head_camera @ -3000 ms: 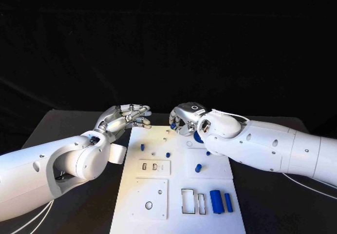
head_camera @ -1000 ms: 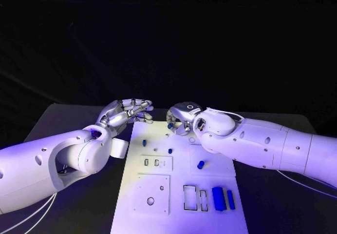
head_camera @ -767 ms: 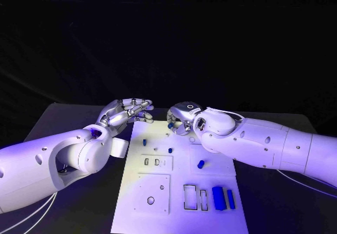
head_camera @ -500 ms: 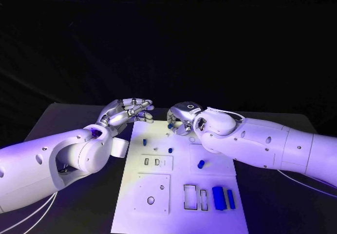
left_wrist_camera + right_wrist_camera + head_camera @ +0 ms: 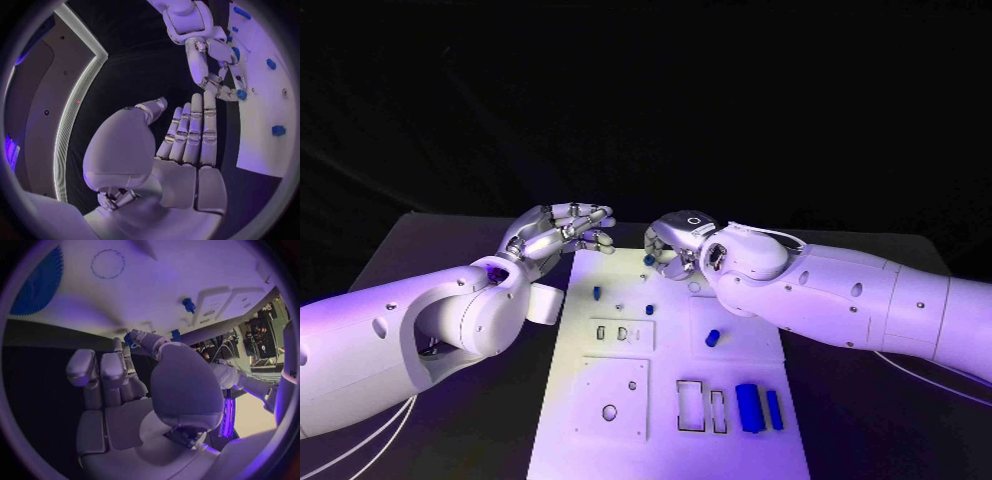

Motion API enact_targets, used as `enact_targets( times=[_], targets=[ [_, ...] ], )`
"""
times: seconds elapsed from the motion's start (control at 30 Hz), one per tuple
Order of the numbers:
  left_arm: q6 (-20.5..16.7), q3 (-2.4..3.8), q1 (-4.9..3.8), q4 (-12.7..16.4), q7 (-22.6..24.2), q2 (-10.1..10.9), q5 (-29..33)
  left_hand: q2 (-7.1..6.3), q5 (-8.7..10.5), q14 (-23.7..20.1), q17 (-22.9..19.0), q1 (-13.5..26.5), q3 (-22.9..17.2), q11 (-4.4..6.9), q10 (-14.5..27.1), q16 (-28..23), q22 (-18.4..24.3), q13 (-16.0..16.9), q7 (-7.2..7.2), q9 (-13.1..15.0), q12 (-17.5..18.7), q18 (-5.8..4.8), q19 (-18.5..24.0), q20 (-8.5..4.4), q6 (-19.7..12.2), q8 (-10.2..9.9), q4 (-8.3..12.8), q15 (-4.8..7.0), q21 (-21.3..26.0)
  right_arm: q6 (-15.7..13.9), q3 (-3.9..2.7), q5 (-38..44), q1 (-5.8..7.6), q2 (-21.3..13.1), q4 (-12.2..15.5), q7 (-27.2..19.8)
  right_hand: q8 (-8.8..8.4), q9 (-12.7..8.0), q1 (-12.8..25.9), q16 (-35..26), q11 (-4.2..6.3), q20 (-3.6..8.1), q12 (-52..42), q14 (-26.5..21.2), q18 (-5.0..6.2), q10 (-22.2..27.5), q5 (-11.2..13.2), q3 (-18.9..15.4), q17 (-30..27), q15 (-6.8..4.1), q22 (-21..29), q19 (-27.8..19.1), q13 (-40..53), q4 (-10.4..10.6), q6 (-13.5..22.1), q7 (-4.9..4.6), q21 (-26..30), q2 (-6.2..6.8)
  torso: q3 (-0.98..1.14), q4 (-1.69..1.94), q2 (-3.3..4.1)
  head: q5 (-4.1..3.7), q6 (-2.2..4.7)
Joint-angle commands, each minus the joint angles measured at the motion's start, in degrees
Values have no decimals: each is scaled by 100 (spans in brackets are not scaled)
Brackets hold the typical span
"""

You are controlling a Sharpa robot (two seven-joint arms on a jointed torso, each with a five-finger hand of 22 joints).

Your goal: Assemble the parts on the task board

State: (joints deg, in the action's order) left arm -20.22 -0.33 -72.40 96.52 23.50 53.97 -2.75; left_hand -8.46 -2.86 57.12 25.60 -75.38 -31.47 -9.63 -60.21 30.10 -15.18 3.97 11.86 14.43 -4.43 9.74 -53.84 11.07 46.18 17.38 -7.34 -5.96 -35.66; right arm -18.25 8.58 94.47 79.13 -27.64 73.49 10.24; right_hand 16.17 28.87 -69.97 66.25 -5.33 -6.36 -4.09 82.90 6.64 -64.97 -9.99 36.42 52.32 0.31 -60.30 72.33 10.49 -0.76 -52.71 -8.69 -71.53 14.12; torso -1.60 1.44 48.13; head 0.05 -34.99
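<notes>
Both hands are up at the far end of the task board (image 5: 678,345). The right hand (image 5: 672,243) pinches a small blue part (image 5: 241,94) at its fingertips, held just over the board's far edge. The left hand (image 5: 563,232) sits off the board's far corner, over the black table (image 5: 459,250), fingers nearly straight with nothing in them. More blue parts lie on the board well back from the fingers, including two long bars (image 5: 756,408) beside an empty slot.
</notes>
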Motion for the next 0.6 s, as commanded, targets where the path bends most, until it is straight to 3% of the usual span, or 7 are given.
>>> enact_targets(
  times=[0.03, 0.23, 0.4, 0.6],
  targets=[
    [117, 4, -7, 5, 32, -10, -40, 6, -13, -52, 6, -21, -7, -23, 36, 26, -6, 6, 175, 9, 28, 54, 44, -1, -30, -24, 19, -7, -15, -41, 2, 17, -4, -64, 63, 9, -29, -9, -2, -9, 4, -17, -32, -5, -36, 48, -25, -44, -6, 17, 9, -15, -11, -2, 45, 12, 40, 57, -2, 10, 3, -4, -6],
    [108, 4, -8, -8, 31, 12, -40, 7, -13, -57, 16, -15, -5, -25, 38, 31, -10, 8, 177, 13, 30, 55, 53, 2, -34, -28, 21, -9, -28, -183, 0, 10, 2, -339, 284, 51, -79, -10, -11, -14, 10, -17, -63, -12, -34, 33, -57, -94, -30, 15, 12, -17, -14, -1, 91, 11, 50, 87, 2, -27, -11, 10, 11],
    [106, 4, -8, -13, 31, 25, -40, 7, -13, -57, 16, -15, -5, -25, 38, 31, -10, 8, 177, 13, 30, 55, 53, 2, -34, -28, 21, -9, -28, -381, -19, -40, 30, -588, 464, 54, -409, -121, -81, 8, 28, -5, -170, -18, -40, -56, -117, -157, -63, 0, -36, 14, -34, 30, 456, -34, 49, 106, 13, -69, -23, 35, 12],
    [110, 4, -9, -25, 31, 32, -39, 4, -13, -60, 19, -16, -4, -25, 41, 32, -12, 9, 178, 14, 31, 56, 58, 3, -36, -30, 25, -9, -32, -482, -46, -242, 66, -922, 743, 39, -502, -182, -229, 47, 110, 41, -344, -8, -51, -451, -128, -79, -62, -62, -123, 68, -5, 17, 409, 9, 13, 44, 16, -74, -37, 47, 22]
  ],
)
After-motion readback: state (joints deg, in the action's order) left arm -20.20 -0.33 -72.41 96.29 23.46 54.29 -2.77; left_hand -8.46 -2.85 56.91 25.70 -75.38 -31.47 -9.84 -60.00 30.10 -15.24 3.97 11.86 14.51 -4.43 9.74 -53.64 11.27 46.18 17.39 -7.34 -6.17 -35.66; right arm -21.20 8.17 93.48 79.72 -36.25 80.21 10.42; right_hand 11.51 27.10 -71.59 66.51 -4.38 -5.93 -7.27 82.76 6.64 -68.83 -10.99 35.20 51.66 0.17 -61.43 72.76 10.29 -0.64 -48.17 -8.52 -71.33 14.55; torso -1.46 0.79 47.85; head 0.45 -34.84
